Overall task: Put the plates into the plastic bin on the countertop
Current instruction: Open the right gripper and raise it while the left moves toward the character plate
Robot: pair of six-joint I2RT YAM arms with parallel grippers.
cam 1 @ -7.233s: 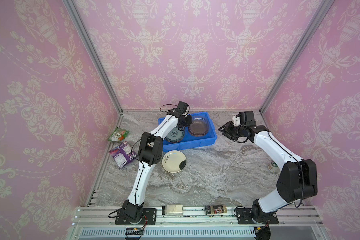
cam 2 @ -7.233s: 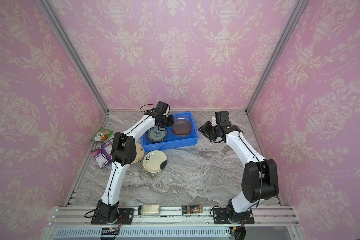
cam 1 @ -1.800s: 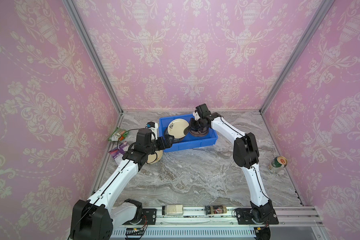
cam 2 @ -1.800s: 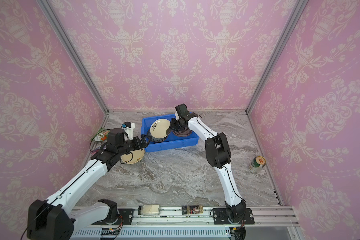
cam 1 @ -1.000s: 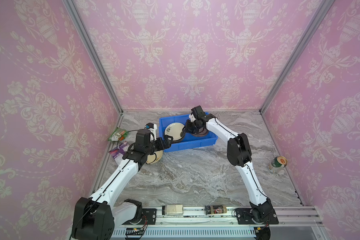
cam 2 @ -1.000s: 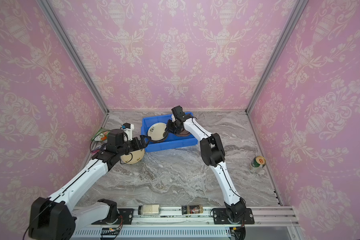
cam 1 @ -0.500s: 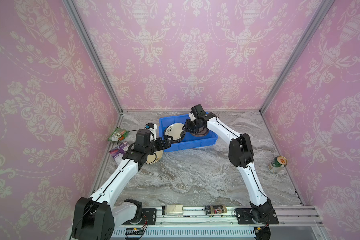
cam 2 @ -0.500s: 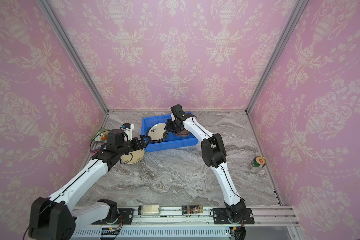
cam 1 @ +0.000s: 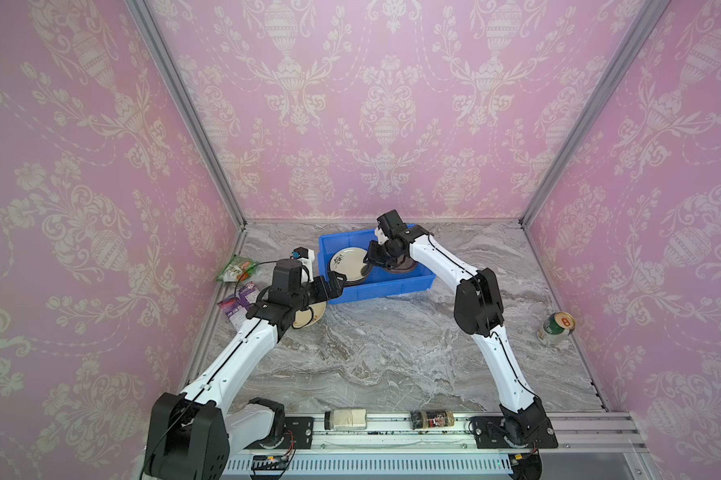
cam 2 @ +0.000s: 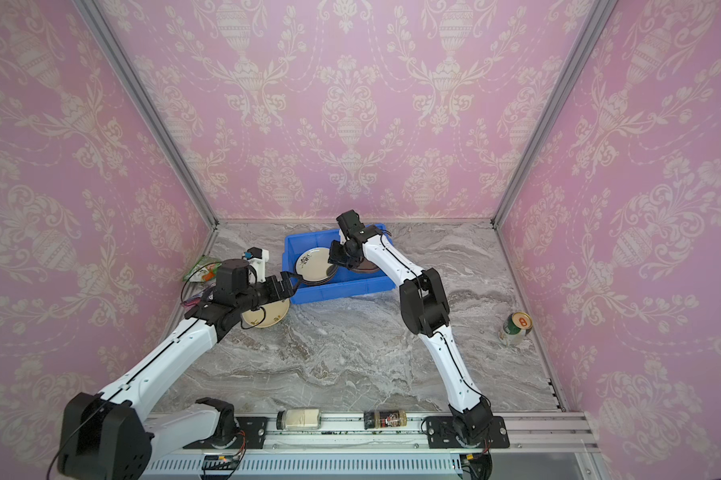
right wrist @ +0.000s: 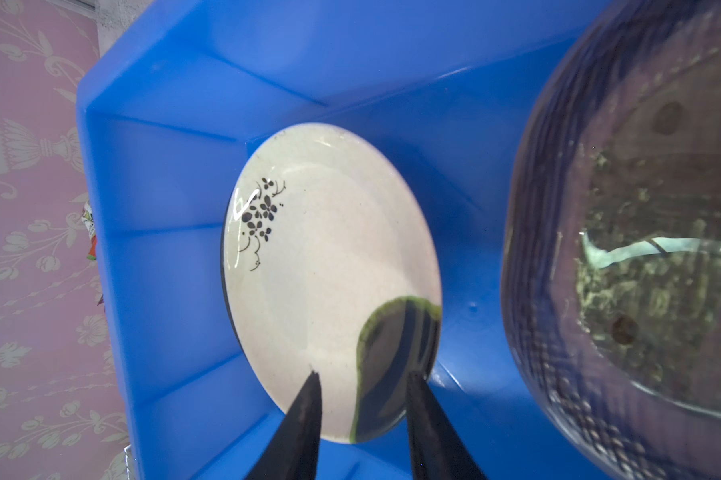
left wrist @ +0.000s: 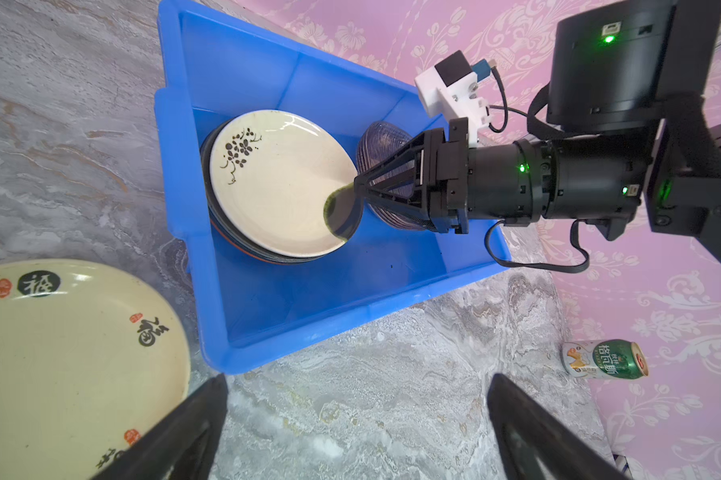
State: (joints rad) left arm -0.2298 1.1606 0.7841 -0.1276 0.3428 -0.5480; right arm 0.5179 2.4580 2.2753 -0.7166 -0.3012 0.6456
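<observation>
The blue plastic bin point(cam 1: 392, 286) point(cam 2: 342, 291) point(left wrist: 309, 324) point(right wrist: 163, 187) stands at the back of the marble countertop point(cam 1: 392, 353). In it a cream floral plate point(cam 1: 347, 264) point(cam 2: 313, 262) point(left wrist: 275, 183) point(right wrist: 321, 270) lies on a stack of dark plates, beside tinted glass plates point(cam 1: 400, 266) point(left wrist: 375, 145) point(right wrist: 641, 249). My right gripper point(cam 1: 369, 259) point(cam 2: 333, 257) point(left wrist: 356, 185) point(right wrist: 363, 374) hovers at the floral plate's rim, both fingers in front of it with a gap between. Another cream plate point(cam 1: 309, 318) point(cam 2: 267, 316) point(left wrist: 68, 353) lies on the countertop beside my wide-open left gripper point(cam 1: 336, 286) point(cam 2: 288, 284) point(left wrist: 356, 378).
A green can point(cam 1: 556, 328) point(cam 2: 517, 328) point(left wrist: 604, 365) stands at the right wall. Snack packets point(cam 1: 236, 268) and a purple packet point(cam 1: 236, 303) lie at the left wall. Two jars point(cam 1: 345, 419) point(cam 1: 431, 419) rest on the front rail.
The floral plate has come down flat onto the stack in the bin and the right gripper's jaws have closed a little. The left arm has risen and its gripper has opened wide.
</observation>
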